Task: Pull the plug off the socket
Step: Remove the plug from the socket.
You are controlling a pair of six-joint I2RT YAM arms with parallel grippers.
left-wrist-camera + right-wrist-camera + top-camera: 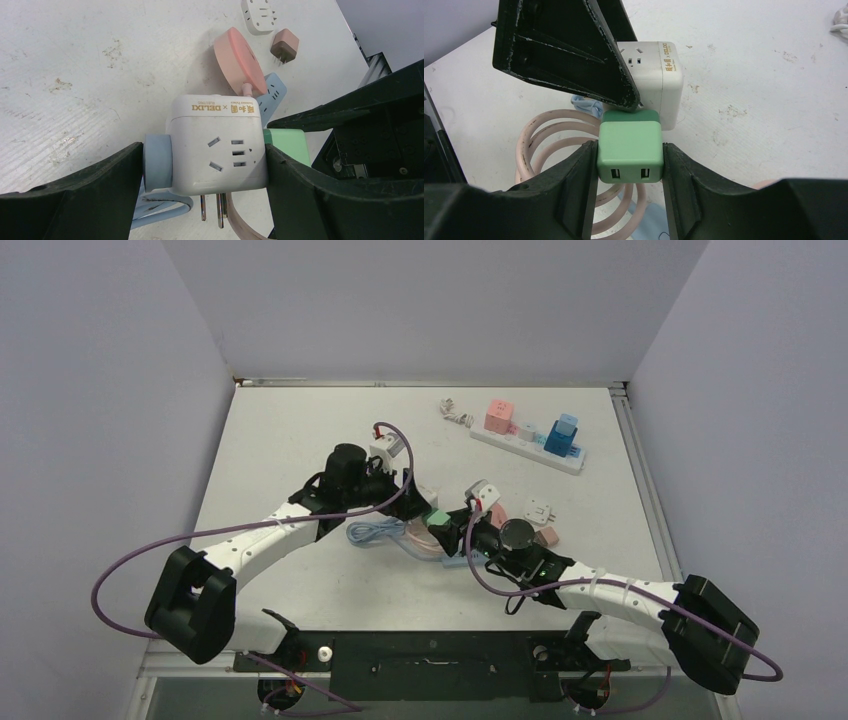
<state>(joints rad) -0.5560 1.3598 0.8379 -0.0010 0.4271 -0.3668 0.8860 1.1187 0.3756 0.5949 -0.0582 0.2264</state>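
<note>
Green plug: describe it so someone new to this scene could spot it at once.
Near the middle of the white table is a white cube socket. The green plug sticks out of its side, clamped in the right gripper. Unlike the blue plug on the opposite side, it is mint green with two USB ports.

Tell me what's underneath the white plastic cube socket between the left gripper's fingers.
Three metal prongs stick out below the white plastic cube socket. Beneath lie a looped pale blue cable and a pink cable. The cube and the left gripper cover the rest.
</note>
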